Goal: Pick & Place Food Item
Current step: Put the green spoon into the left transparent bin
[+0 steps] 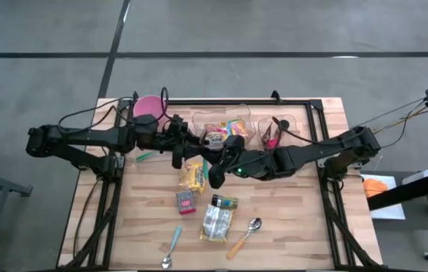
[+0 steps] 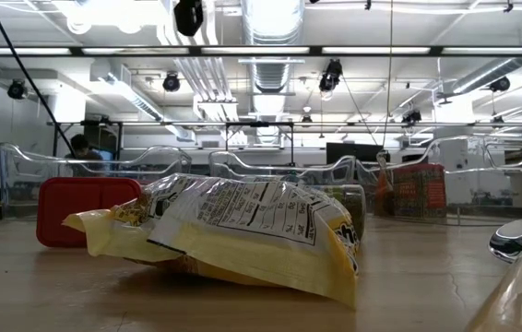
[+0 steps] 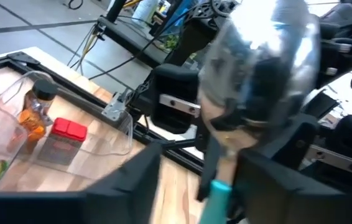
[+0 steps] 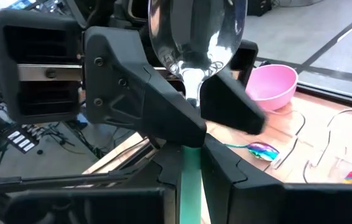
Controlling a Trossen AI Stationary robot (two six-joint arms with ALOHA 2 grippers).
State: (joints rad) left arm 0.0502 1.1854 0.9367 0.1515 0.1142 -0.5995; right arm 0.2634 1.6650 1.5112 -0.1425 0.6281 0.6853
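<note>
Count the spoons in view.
4. A blue-handled spoon and an orange-handled spoon lie at the table's front. A green-handled spoon lies near the pink bowl. The right hand holds the fourth spoon. The arms may hide more.

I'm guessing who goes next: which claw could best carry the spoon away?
Probably left: the right claw is shut on the spoon by its handle; the left claw is closing to take it over.

A wooden table (image 1: 297, 227) holds everything. A pink bowl (image 1: 147, 106) sits at the far left corner. Clear plastic tubs (image 1: 199, 117) stand in a row along the far side. Two spoons lie near the front edge, well apart. One spoon has a blue handle (image 1: 172, 248). The other spoon has an orange handle (image 1: 245, 237), to its right. A person (image 2: 81, 148) is far back in the room.
</note>
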